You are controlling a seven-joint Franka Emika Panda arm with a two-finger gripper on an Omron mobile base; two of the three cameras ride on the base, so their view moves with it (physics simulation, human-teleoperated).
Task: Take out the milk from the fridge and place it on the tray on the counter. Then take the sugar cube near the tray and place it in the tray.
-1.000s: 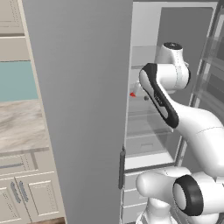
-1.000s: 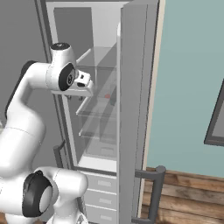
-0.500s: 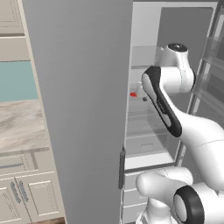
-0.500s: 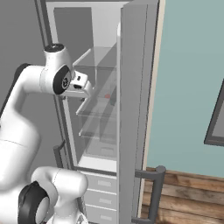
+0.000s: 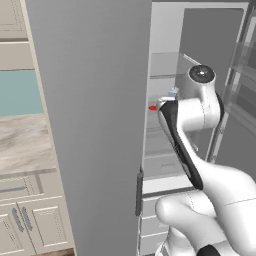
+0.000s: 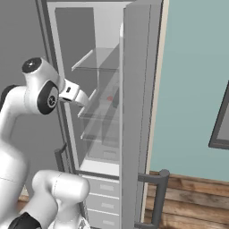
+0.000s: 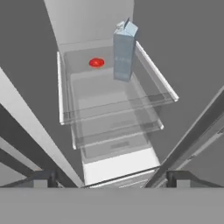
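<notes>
My arm has swung lower toward the open fridge [image 6: 134,67]; my empty, parted pincer [image 7: 112,179] now faces the milk [image 7: 124,51] beside a red object [image 7: 96,63].

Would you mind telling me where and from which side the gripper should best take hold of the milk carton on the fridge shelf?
Grip the milk around its flat side walls at mid-height, coming straight in from the open front of the fridge. It stands upright and free on the glass shelf, with parallel faces that suit the gripper, while its top is peaked. The small red object beside it sits apart, so it probably won't interfere.
</notes>
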